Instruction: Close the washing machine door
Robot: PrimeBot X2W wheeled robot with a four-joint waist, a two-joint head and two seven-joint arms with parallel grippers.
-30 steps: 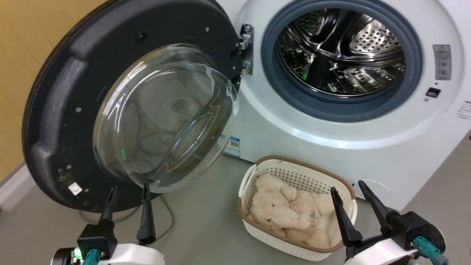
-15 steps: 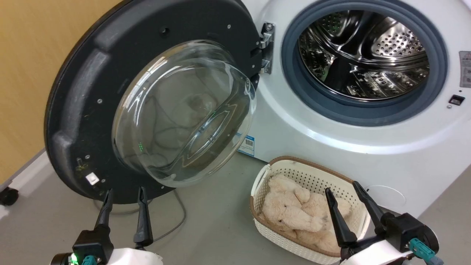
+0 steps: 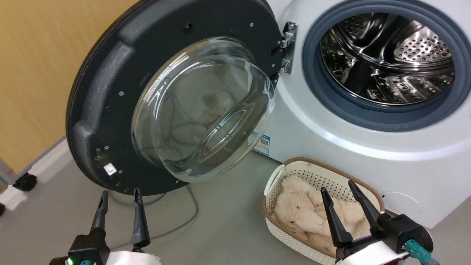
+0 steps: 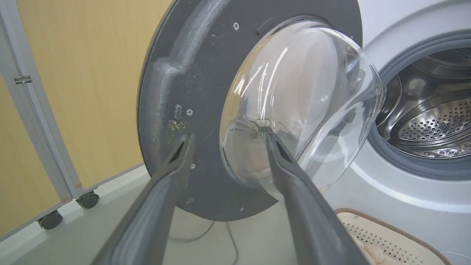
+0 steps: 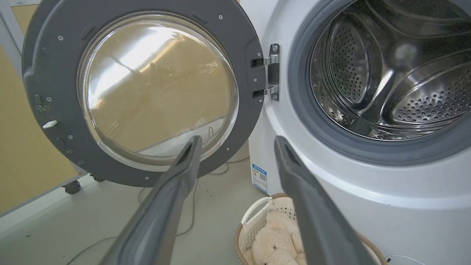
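Fingers on left gripper and right gripper are held apart, nothing gripped. Untouched, the washing machine door is seen swung wide open, hinged left of the drum on the washing machine. Task judged not started: full push shut is left.

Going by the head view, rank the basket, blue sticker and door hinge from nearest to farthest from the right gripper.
1. The basket: right at the right gripper, lower right.
2. The blue sticker: low on the washing machine front, up and to the left.
3. The door hinge: far up, top centre.
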